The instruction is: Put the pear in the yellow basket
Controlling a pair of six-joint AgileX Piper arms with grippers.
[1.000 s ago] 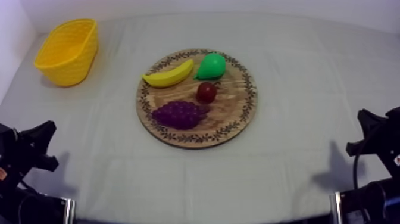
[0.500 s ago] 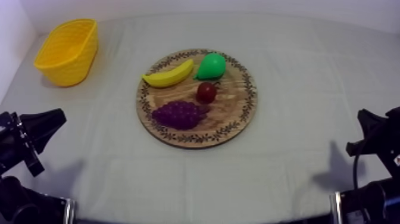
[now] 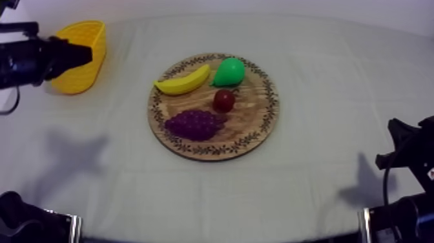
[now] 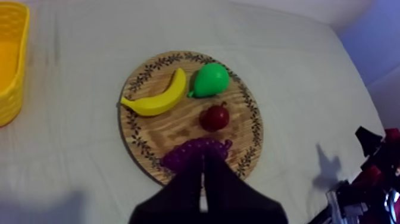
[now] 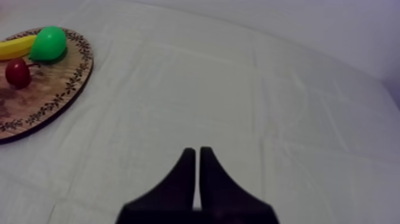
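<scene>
1. Left fingers (image 4: 202,162): the 2 black fingers lie together as a narrow wedge, clamped on nothing. In the left wrist view their tips sit over the bunch of grapes (image 3: 194,124) at the near rim of the wooden board (image 3: 252,116). From above, the left arm hangs over the far left corner of the bench (image 3: 323,77), its tip in front of the yellow basket (image 3: 84,79).

2. Right fingers (image 5: 191,156): the 2 fingers are together, clamped on nothing. They point over bare grey-white cloth at the right side of the bench, well apart from the board.

3. Pear (image 3: 229,72): green, lying on the board at its far edge. No finger touches it.

4. Other items on the board: a banana (image 3: 183,81) just beside the pear on its left; a small red fruit (image 3: 224,100) just nearer than the pear; the grapes at the near left.

5. The basket stands at the far left corner of the bench, well apart from the board, which lies at mid-bench.
</scene>
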